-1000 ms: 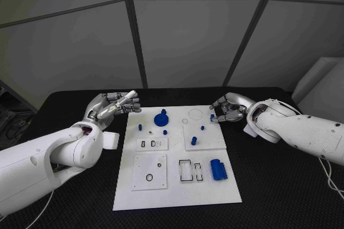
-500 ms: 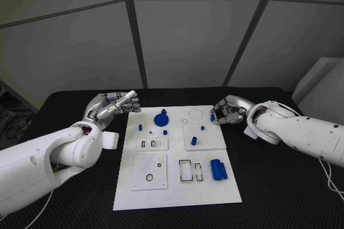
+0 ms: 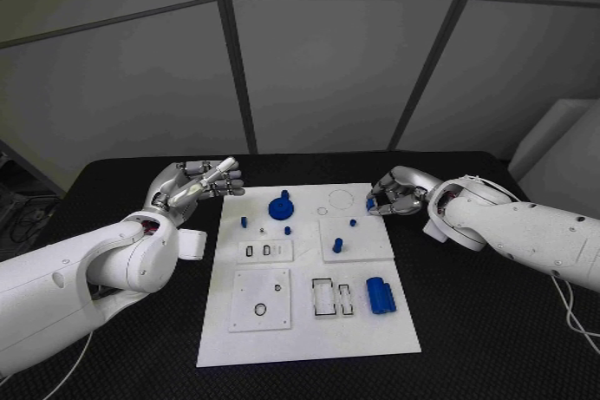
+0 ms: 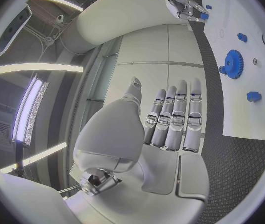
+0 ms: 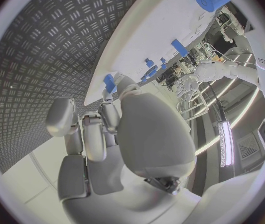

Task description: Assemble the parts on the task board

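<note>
Right hand (image 3: 398, 193) pinches a small blue part (image 3: 371, 204) over the task board's (image 3: 309, 339) far right corner.

The head view is evenly and fairly dimly lit from above, with the white task board (image 3: 309, 274) the brightest surface against the dark table (image 3: 487, 331), faint soft shadows under the arms, and detail sharp enough to pick out the small parts. Both wrist views are strongly bent by the fisheye lens, so the board's straight edges curve and the rim falls off into a dark frame. Long ceiling light strips glare near the rim, and soft highlights lie on the left hand (image 4: 170, 122) and right hand (image 5: 117, 134).
</note>
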Action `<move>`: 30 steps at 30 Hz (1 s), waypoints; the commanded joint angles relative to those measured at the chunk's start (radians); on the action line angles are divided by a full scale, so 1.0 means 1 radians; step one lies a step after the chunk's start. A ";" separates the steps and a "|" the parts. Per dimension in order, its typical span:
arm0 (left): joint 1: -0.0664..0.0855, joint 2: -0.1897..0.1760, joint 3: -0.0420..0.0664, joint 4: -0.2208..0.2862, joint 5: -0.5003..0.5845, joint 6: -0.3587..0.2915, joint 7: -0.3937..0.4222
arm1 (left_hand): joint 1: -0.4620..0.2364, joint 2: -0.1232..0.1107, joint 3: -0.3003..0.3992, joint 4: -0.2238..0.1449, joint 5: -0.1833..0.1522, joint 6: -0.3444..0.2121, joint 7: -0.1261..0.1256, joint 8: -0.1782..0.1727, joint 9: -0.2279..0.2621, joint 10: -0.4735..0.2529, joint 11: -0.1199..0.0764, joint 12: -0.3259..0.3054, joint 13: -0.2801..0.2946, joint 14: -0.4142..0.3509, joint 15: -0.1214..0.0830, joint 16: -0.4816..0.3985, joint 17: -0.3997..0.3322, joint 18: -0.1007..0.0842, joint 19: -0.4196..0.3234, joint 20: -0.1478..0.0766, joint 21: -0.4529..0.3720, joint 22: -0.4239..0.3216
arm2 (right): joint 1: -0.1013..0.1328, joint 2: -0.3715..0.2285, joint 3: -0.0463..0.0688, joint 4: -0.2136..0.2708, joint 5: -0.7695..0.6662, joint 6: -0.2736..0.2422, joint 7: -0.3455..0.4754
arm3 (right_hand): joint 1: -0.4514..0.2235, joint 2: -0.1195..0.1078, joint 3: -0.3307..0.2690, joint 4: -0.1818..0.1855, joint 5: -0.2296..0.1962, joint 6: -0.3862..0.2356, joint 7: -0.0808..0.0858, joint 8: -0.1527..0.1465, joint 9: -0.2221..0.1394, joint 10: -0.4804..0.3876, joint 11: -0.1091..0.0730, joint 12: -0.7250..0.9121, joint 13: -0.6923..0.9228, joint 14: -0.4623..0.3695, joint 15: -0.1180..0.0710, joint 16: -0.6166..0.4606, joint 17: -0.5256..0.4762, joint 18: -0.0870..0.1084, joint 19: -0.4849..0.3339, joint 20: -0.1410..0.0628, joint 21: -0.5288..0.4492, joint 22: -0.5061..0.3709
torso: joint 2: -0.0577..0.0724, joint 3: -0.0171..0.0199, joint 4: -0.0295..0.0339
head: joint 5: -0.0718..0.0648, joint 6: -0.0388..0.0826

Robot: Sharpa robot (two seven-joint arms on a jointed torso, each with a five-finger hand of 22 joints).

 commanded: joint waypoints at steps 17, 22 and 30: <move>0.001 -0.001 0.001 0.001 -0.007 0.011 0.005 | -0.002 0.009 -0.001 -0.006 -0.004 0.004 0.000 -0.005 0.000 0.004 0.001 -0.004 0.000 -0.004 0.003 -0.004 0.001 0.006 -0.009 0.001 -0.004 -0.002 | -0.001 0.015 0.001 -0.005 -0.002 0.009 -0.014 | 0.000 0.024 0.010 -0.002 0.001 0.034 -0.010 0.014 0.001 0.017 -0.006 0.015 0.013 0.098 0.000 0.007 0.238 -0.004 0.021 -0.002 0.016 0.021 | 0.000 -0.0004 0.0009 | 0.001 -0.004; 0.001 -0.001 0.001 0.001 -0.007 0.011 0.005 | -0.002 0.009 -0.001 -0.006 -0.004 0.004 0.000 -0.005 0.000 0.004 0.001 -0.004 0.000 -0.004 0.003 -0.004 0.001 0.006 -0.009 0.001 -0.004 -0.002 | -0.001 0.015 0.001 -0.004 -0.003 -0.009 -0.016 | 0.001 0.041 0.021 -0.005 0.010 0.080 -0.026 0.036 0.006 0.022 -0.019 0.021 0.019 0.099 -0.011 0.010 0.244 -0.005 0.027 -0.010 0.021 0.029 | 0.000 0.0000 0.0005 | 0.001 -0.003; 0.001 -0.001 0.001 0.001 -0.007 0.010 0.005 | -0.002 0.009 -0.001 -0.006 -0.004 0.004 0.000 -0.005 0.000 0.004 0.001 -0.004 0.000 -0.004 0.003 -0.004 0.001 0.006 -0.009 0.001 -0.004 -0.002 | -0.002 0.015 0.001 0.001 -0.010 -0.056 -0.020 | 0.026 0.088 0.068 -0.029 -0.066 0.111 -0.043 0.054 0.007 0.029 -0.036 0.027 0.027 0.101 -0.027 0.014 0.252 -0.008 0.035 -0.027 0.029 0.043 | 0.000 0.0004 -0.0001 | 0.003 -0.004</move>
